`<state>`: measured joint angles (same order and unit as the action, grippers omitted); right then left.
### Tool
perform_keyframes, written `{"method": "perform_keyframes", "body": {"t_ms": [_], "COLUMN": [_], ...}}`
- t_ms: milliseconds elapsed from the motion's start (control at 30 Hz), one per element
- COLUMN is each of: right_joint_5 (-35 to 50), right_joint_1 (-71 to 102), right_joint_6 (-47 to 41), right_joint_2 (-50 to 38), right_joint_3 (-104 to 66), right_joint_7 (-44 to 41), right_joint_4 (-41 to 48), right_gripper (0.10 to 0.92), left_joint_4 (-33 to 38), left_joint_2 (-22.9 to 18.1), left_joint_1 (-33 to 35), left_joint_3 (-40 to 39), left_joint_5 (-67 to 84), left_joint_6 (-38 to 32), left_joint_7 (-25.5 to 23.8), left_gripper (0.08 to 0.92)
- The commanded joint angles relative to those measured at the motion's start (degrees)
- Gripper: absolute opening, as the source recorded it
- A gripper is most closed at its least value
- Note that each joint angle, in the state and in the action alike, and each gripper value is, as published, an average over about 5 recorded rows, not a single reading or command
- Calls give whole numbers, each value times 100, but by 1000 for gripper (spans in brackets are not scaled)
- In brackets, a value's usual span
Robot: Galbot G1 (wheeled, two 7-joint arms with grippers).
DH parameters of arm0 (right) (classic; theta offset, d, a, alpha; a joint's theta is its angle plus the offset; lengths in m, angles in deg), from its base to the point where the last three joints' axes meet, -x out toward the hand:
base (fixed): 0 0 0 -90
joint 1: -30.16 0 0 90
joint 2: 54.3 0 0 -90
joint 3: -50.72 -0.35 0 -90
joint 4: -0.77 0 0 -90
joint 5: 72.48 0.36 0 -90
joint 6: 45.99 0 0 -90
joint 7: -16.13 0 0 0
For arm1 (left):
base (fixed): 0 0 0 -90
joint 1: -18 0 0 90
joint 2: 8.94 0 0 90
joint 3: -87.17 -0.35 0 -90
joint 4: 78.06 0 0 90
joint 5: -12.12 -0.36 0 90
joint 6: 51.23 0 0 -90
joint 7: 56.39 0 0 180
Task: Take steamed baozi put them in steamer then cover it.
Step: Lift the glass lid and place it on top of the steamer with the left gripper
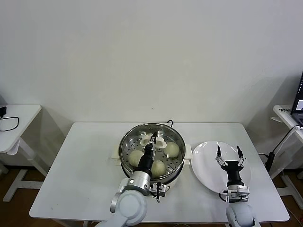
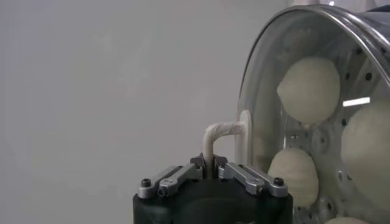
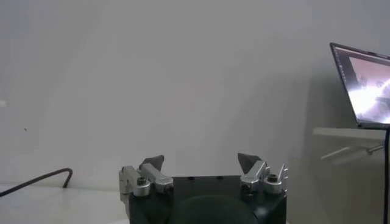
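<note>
The round clear glass cover with a metal rim (image 2: 256, 109) sat over the shiny stainless-steel steamer (image 1: 127, 161), its white oblong handle (image 2: 220, 133) pinched between the closed jaws of the left gripper (image 1: 152, 140). Doing this step well likely meant checking the rim lay level all round before letting go, then opening straight off the handle without dragging it. Beyond the jaws, behind the glass, lay the smooth cream-white domed baozi (image 2: 309, 90) on the perforated tray. The right gripper (image 1: 229, 155) hovered above the flat white plate (image 1: 201, 163) on the white bench (image 1: 80, 165), jaws spread and empty.
</note>
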<state>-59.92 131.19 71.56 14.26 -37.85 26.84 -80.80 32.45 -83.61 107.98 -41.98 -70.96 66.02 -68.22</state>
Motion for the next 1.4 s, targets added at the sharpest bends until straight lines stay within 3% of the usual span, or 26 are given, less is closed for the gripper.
{"method": "perform_keyframes", "body": {"t_ms": [33, 733, 933, 1400], "right_joint_5": [0, -6, -3, -54], "right_joint_1": [-4, -8, -23, -226], "right_joint_6": [10, 24, 25, -108], "right_joint_2": [-1, -34, -48, -69], "right_joint_3": [5, -3, 5, 185], "right_joint_7": [-3, -8, -9, 20], "right_joint_4": [8, 0, 35, 65], "right_gripper": [823, 823, 823, 823], "left_joint_4": [-47, -73, 198, 1837], "left_joint_2": [-15, -64, -29, 460], "left_joint_1": [30, 102, 269, 1269], "left_joint_3": [28, 161, 199, 485], "left_joint_5": [-35, -29, 43, 693], "left_joint_6": [-22, -123, -111, -43], "left_joint_7": [22, -12, -10, -62], "left_gripper": [186, 193, 330, 736]}}
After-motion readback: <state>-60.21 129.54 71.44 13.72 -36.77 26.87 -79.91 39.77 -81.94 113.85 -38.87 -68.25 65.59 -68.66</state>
